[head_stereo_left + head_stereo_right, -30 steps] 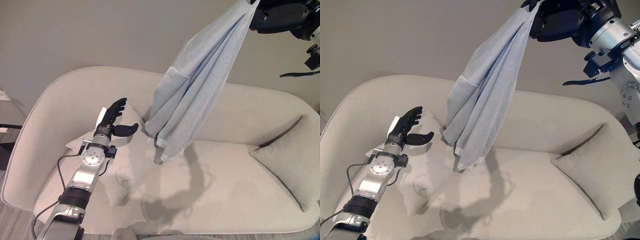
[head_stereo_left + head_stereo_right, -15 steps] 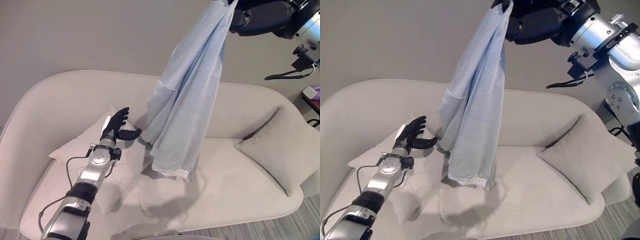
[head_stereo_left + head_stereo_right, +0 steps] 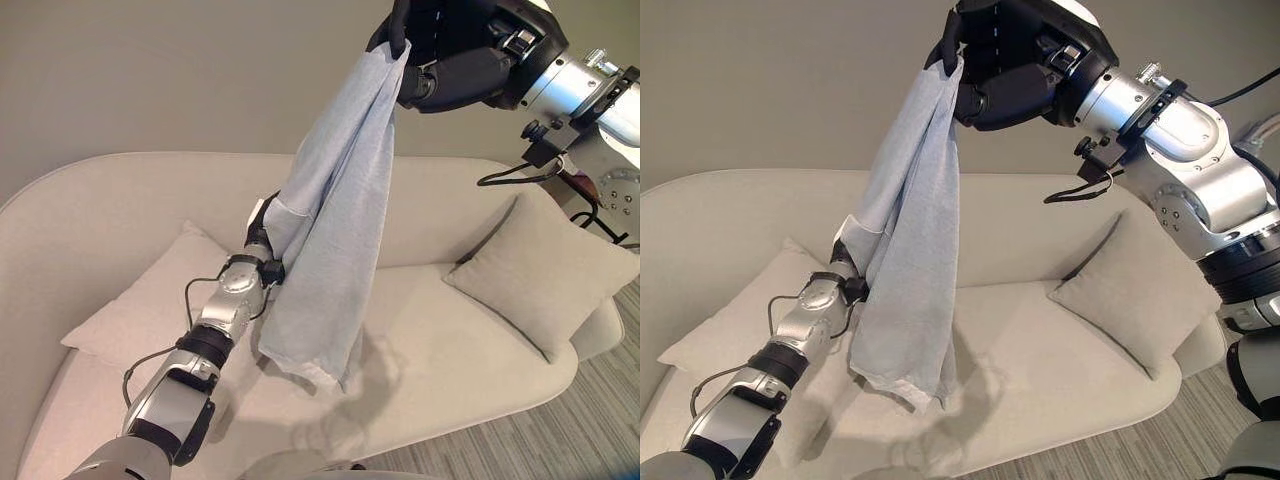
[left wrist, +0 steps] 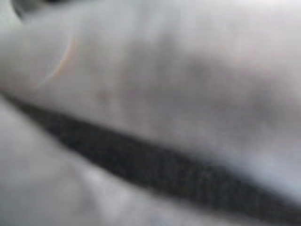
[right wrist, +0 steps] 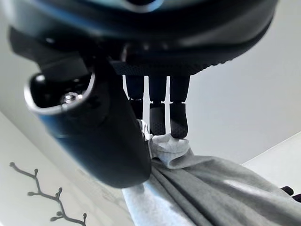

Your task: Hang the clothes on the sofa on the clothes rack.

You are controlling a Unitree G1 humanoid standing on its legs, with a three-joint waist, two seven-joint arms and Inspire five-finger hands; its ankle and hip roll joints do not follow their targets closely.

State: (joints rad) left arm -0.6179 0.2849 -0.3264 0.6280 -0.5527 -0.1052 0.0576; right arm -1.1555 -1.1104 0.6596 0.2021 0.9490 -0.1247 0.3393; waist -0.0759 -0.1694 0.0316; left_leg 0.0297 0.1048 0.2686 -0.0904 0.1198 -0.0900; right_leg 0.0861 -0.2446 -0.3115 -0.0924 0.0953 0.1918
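Head eyes share sofa [image 3: 120, 200]; wrists close

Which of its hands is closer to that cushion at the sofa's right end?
Right. The right hand is raised above and to the left of the cushion, pinching the grey garment's top. The left hand, mostly hidden behind the garment, lies farther left.
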